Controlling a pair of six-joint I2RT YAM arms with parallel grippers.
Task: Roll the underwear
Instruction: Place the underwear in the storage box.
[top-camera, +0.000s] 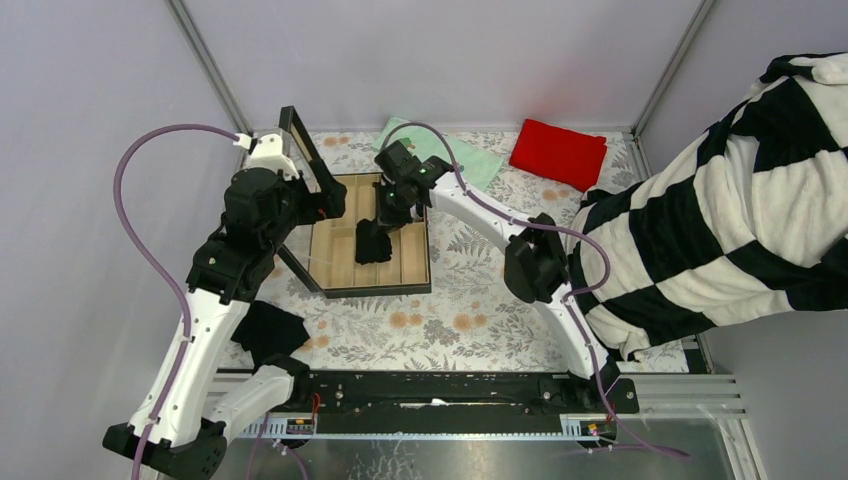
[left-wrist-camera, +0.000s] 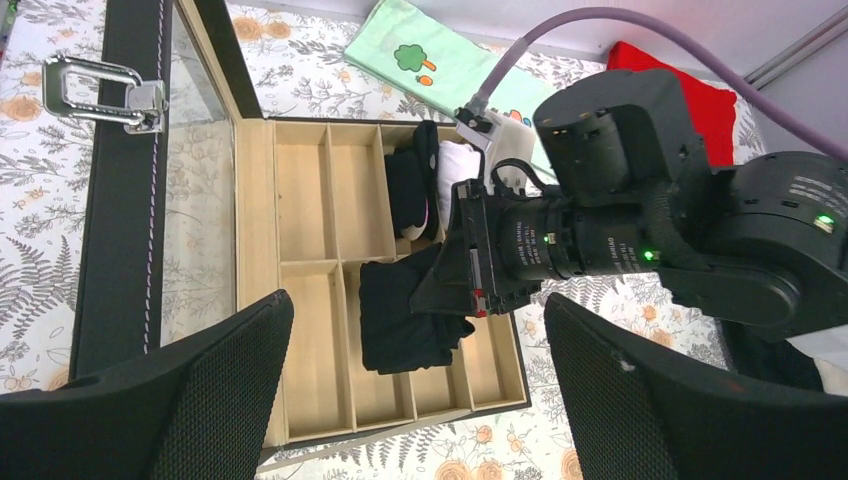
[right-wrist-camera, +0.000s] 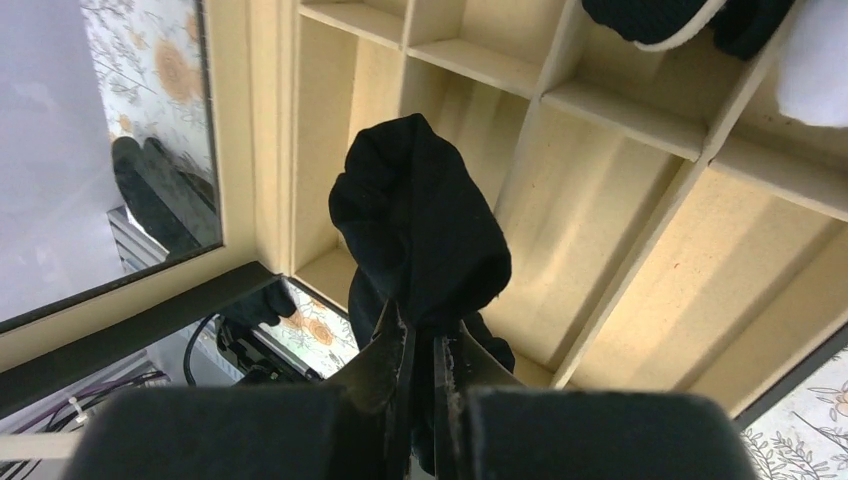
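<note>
A shallow pale wooden box (top-camera: 330, 262), split by thin dividers into long compartments, sits in the middle of the top view on a table (top-camera: 470, 310) covered with a leaf-and-flower print cloth. Its black-framed glass lid (top-camera: 300, 150) stands open at the box's left edge, and the left wrist view shows a silver metal clasp (left-wrist-camera: 100, 90) on it at upper left.

The right gripper (right-wrist-camera: 425, 345) reaches in from the right of the top view. Its two fingers are pinched tight on a small black soft garment, the held underwear (right-wrist-camera: 420, 230). In the right wrist view this cloth bunches into a rounded lump just beyond the fingertips. In the left wrist view it spreads over the dividers of the lower row, around the middle compartments. Whether it rests on the box floor I cannot tell.

The left gripper (top-camera: 333, 203) hangs at the left side of the box, just beside the lid. Its mesh-padded fingers (left-wrist-camera: 200, 390) are spread wide apart with nothing between them.

In the upper row, a rolled dark garment with a pale edge (left-wrist-camera: 410, 190) sits in a compartment, with a white cloth item (left-wrist-camera: 455, 170) just right of it.

A loose black cloth heap (top-camera: 268, 330) lies on the table at lower left of the top view, beside the left arm and well apart from the box. Along the top edge lie a mint-green printed cloth (top-camera: 480, 162) and a red folded cloth (top-camera: 558, 152). A black-and-white checkered blanket (top-camera: 720, 210) fills the right side.
</note>
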